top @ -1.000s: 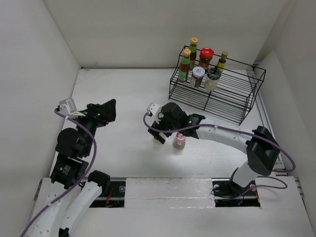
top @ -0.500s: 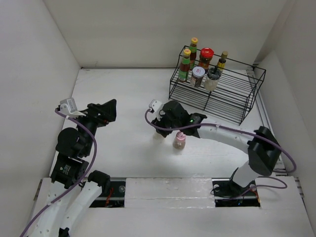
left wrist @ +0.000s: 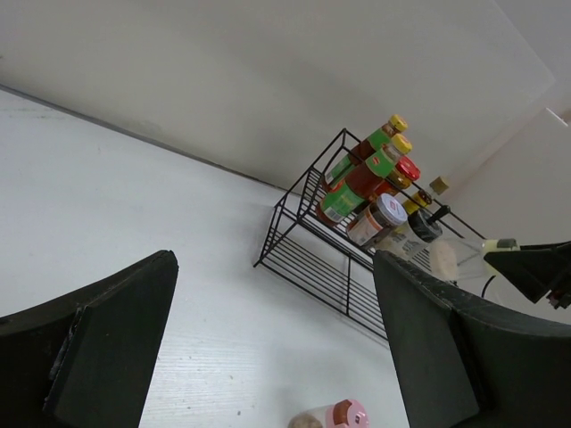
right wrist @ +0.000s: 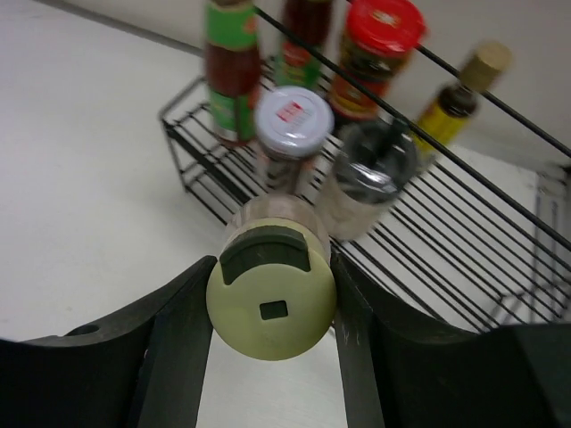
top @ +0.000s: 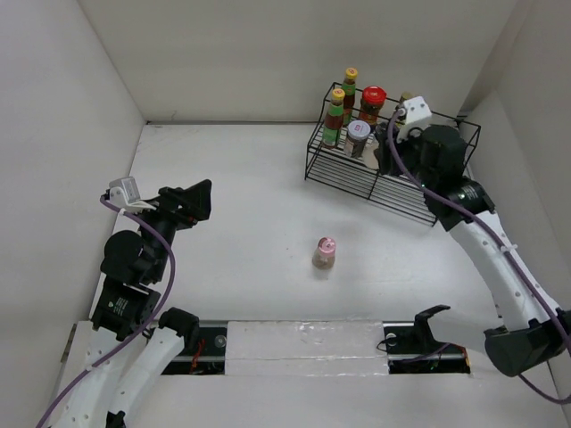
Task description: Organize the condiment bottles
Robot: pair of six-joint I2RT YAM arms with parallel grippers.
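Note:
My right gripper [right wrist: 272, 287] is shut on a cream-capped shaker [right wrist: 271, 305], held just in front of the black wire rack [right wrist: 500, 267]. On the rack stand two yellow-capped sauce bottles [top: 335, 116], a red-lidded jar [top: 372, 105], a silver-lidded jar [right wrist: 293, 134], a dark-topped shaker [right wrist: 375, 174] and a slim oil bottle [right wrist: 464, 89]. A pink-capped shaker [top: 324, 253] stands alone on the table. In the top view the right gripper [top: 391, 152] sits over the rack's middle and right. My left gripper [left wrist: 277, 330] hangs open and empty, far left of the pink-capped shaker [left wrist: 335, 415].
White walls enclose the table on three sides. The rack [top: 393, 178] stands at the back right, its right half bare wire. The left arm [top: 134, 259] is folded near the left wall.
The right gripper closed on the cream-capped shaker beside the pink-capped one, then swung with it from mid-table to the rack. The left arm has not moved.

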